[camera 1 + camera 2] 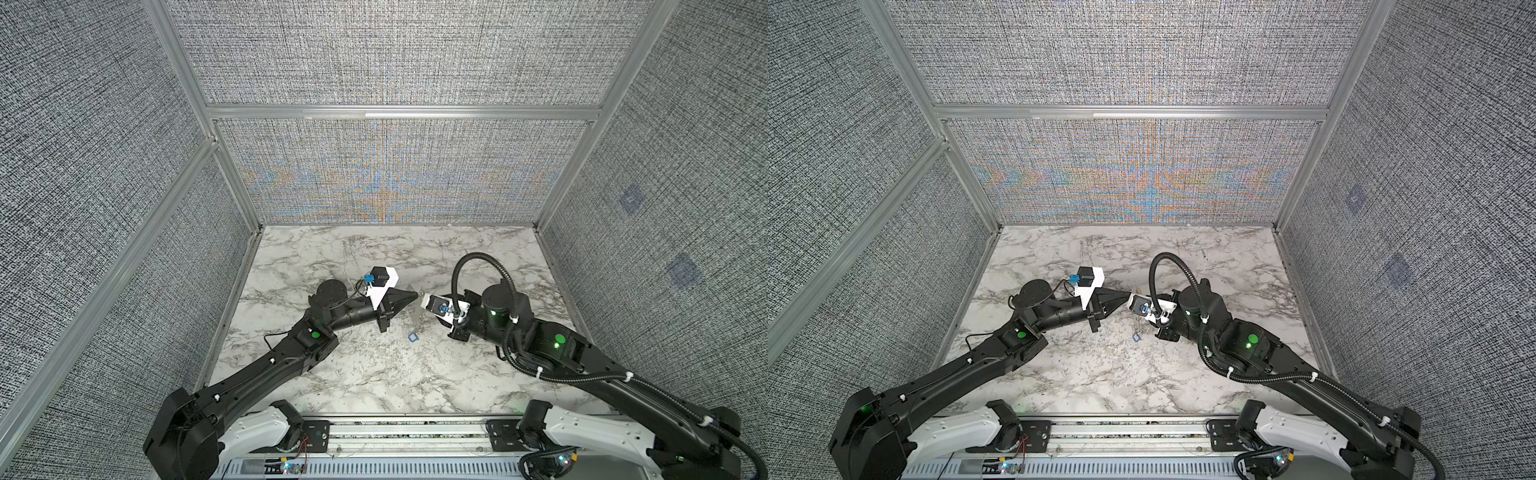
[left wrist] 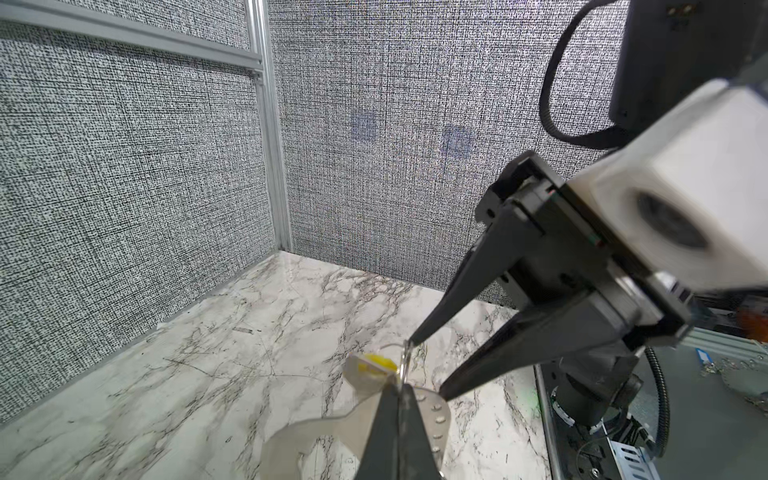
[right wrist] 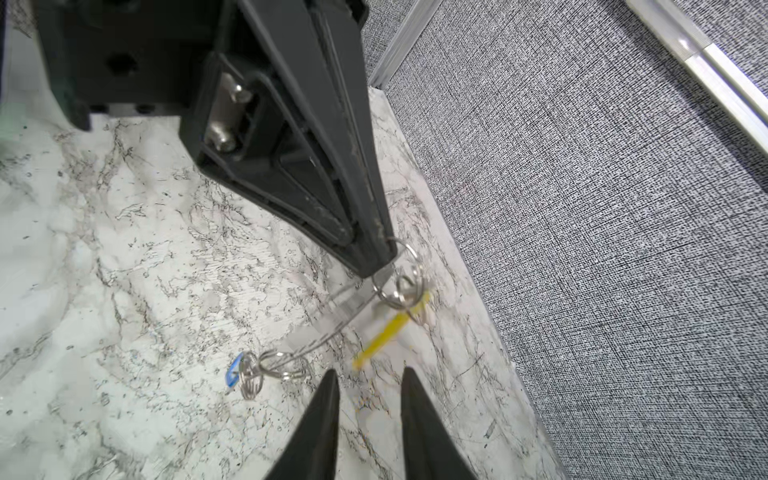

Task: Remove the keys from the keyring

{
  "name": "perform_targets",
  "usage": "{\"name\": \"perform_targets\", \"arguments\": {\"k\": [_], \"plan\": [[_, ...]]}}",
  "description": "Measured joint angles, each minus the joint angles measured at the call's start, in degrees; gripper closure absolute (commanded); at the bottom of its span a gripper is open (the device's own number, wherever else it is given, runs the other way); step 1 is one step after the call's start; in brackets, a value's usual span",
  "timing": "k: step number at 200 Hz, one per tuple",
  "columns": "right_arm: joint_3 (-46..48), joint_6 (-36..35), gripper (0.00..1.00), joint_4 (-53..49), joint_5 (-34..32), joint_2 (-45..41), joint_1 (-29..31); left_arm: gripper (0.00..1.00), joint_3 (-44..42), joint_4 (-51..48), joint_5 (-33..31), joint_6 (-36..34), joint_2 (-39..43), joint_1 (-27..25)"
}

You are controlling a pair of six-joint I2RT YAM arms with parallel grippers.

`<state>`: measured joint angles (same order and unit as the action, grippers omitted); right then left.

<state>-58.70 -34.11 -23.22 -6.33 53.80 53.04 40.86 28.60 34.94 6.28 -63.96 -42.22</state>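
Right gripper (image 3: 368, 372) is sitting closest to its wrist cam, fingers spread apart and gripping nothing, pointing toward the yellow key (image 3: 388, 332), which is coming out blurry just past the tips. Left gripper (image 3: 377, 266) is clamping tight on the keyring (image 2: 291, 434), that see-through grey loop with little studs along one edge, and it's catching a thin wire ring (image 3: 412, 250) at its tip too, holding the lot up off the marble table (image 1: 374, 374). Blue key (image 3: 235, 372) is dangling from the loop's other end; can't tell if it's touching the marble. In both top views the bundle is sitting around the middle of the frame, slightly low, blue key showing just below where the grippers are meeting
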Motion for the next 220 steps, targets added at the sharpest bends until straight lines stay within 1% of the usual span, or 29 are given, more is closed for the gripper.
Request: {"name": "perform_targets", "arguments": {"k": [38, 75, 114, 142, 194, 220], "plan": [[-2.43, 3.15, 0.71, -5.14, 6.8, -2.47, -3.52, 1.0, 0.42, -0.07, 1.66, -0.26, -0.2, 0.04], [-5.46, 4.48, 0.74, -7.3, 12.74, -0.5, -5.31, 1.0, 1.22, -0.37, 3.61, -0.96, -0.63, 0.04], [-8.2, 5.09, 0.77, -7.69, 17.16, 2.14, -6.21, 1.0, 1.64, -0.55, 4.5, -1.73, -0.74, 0.04], [-8.39, 5.51, 0.78, -7.72, 18.43, 2.91, -6.88, 1.0, 1.77, -1.18, 5.57, -2.25, -0.83, 0.04], [-8.39, 6.36, 0.79, -7.69, 18.56, 3.61, -7.37, 1.0, 2.47, -3.48, 6.23, -3.26, -1.07, 0.04], [-8.39, 6.71, 0.81, -7.67, 19.19, 3.74, -7.63, 1.0, 2.84, -3.69, 7.06, -3.34, -1.29, 0.04]]}}
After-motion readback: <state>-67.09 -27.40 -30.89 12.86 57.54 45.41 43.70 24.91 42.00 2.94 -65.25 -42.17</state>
